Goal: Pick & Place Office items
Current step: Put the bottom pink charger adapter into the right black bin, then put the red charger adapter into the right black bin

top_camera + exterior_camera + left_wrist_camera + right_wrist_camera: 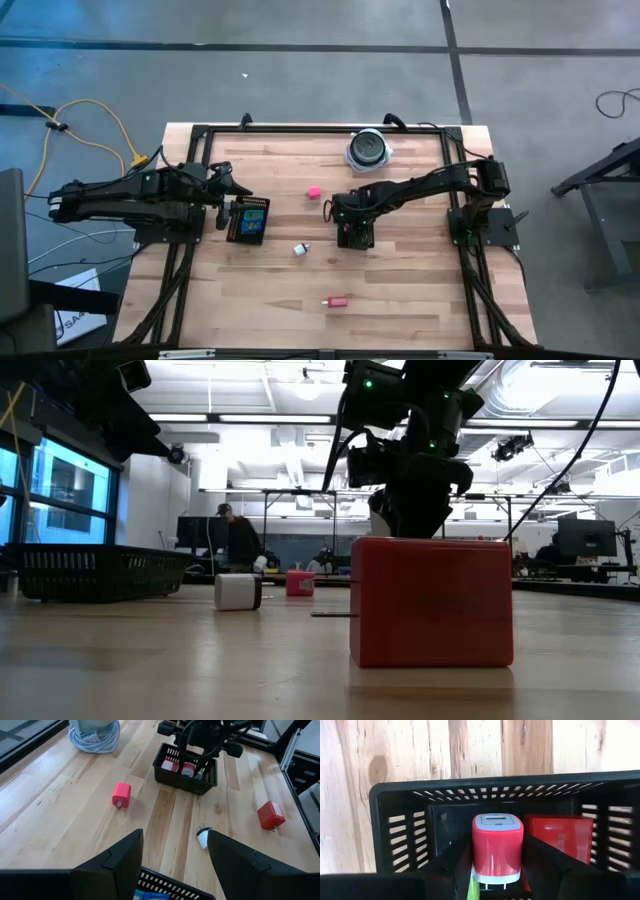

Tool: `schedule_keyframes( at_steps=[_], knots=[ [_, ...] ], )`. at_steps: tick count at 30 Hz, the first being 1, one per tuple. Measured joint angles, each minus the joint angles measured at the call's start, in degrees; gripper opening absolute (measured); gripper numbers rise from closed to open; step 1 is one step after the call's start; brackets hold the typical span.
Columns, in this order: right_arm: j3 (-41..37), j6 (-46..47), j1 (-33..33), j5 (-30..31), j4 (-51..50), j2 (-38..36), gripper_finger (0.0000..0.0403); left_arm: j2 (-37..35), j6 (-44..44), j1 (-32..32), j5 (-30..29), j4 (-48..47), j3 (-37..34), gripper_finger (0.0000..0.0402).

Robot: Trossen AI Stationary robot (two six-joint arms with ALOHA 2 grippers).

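My right gripper (497, 870) reaches down into a small black mesh tray (356, 236) at mid table, shut on a red charger block with a grey face (497, 842). A flat red piece (561, 839) and a green sliver (474, 889) lie in that tray. My left gripper (175, 862) hangs open above a second black tray (247, 221) that holds blue and dark pieces. On the bare wood lie a pink block (313, 192), a white block (300, 249) and a red block (337, 301). My right gripper pinches the red charger block by its two opposite red sides (479, 855), one finger on each. The fingers come steeply from above. The block's grey face is turned up toward the wrist camera and its prongs (491, 883) point to the bottom of that view. Whether it touches the tray floor, I cannot tell.
A round grey-and-black disc with a coiled cable (368, 150) sits at the far edge. A black frame (455, 150) rims the wooden table. In the low view the red block (432, 600) fills the foreground, and a person (238, 540) stands in the room beyond.
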Motion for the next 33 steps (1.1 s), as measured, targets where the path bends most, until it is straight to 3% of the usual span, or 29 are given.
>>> schedule_keyframes(
  at_steps=[12, 23, 33],
  knots=[
    [0.0, -1.1, 0.0, -0.8, 0.4, 0.0, 0.0148, 0.0, 0.0, 0.0, 0.0, 0.0, 0.0, 0.0216],
    [0.0, -0.8, 0.0, -0.3, 0.6, 0.0, 0.0227, 0.0, 0.0, 0.0, 0.0, 0.0, 0.0, 0.0216],
    [0.0, -0.6, 0.0, 0.5, 0.8, 0.0, 0.0237, 0.0, 0.0, 0.0, 0.0, 0.0, 0.0, 0.0216]
  ],
)
